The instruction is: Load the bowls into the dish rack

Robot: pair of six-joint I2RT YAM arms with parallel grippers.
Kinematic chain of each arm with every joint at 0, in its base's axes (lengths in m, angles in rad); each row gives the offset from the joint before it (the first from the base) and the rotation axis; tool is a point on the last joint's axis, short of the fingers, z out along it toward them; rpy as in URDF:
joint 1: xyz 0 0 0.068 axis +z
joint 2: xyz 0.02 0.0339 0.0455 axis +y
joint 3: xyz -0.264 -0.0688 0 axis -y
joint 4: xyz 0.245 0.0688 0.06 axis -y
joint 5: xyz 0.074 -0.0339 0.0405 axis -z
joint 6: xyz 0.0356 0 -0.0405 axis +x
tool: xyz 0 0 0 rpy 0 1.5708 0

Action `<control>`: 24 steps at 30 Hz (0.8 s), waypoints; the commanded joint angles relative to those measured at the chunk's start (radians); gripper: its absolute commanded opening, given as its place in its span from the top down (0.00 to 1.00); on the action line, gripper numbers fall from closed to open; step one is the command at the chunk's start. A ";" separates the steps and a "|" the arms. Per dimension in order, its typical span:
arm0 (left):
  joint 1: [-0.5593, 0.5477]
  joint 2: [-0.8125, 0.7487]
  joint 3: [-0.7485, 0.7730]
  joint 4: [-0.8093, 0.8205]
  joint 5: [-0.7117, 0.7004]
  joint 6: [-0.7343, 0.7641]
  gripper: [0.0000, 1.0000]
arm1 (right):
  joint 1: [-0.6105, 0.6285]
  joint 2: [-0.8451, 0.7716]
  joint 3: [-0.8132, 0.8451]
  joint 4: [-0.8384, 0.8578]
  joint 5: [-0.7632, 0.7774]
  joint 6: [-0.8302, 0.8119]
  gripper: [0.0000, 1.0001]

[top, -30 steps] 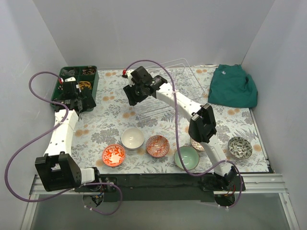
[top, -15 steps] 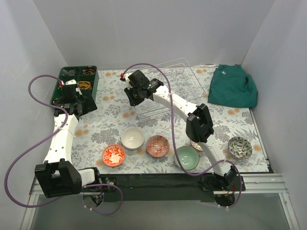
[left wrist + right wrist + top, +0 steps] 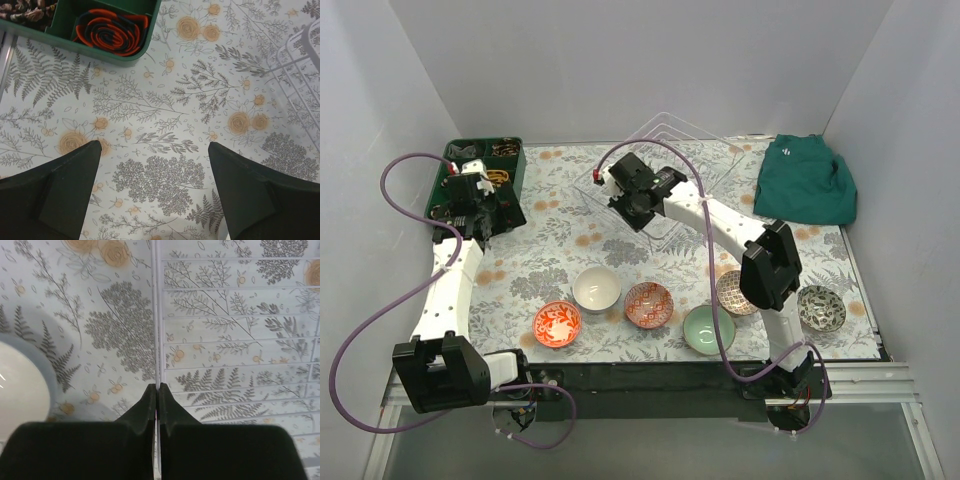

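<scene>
All six bowls are out on the floral tablecloth (image 3: pixel 550 250) in a loose row along the near edge, none in the rack. Left to right:

- orange-red bowl (image 3: pixel 557 323)
- white bowl (image 3: pixel 596 289), just behind it
- red-white bowl (image 3: pixel 648 304)
- mint green bowl (image 3: pixel 708 329)
- brown patterned bowl (image 3: pixel 731 292), partly tucked behind the right forearm
- black-white bowl (image 3: pixel 820 307), furthest right

Further back, the dish rack (image 3: pixel 695 150) sits mid-table, skewed so one corner points toward the bowls. I honestly can't tell if it's lifted off the cloth. The right gripper (image 3: pixel 157 387) has its fingers pinched tight on a thin edge wire of the rack, on the side nearest the white bowl.

The left gripper (image 3: pixel 154 147) hangs over bare tablecloth with its fingers spread wide, holding nothing. It's just in front of the green tray (image 3: pixel 513 185) in the far left corner, which has a coiled orange-and-black thing (image 3: pixel 111 31) in one compartment. A teal cloth (image 3: pixel 805 180) is bunched up at the far right.
</scene>
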 commanded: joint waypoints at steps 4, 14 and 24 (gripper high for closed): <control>-0.008 -0.024 -0.038 0.078 0.132 0.092 0.12 | 0.013 -0.172 -0.138 -0.041 -0.038 -0.235 0.99; -0.020 -0.023 -0.052 0.075 0.215 0.135 0.13 | 0.008 -0.376 -0.438 -0.021 -0.165 -0.484 0.99; -0.021 0.003 -0.047 0.085 0.250 0.101 0.14 | 0.041 -0.526 -0.642 -0.007 -0.218 -0.674 0.99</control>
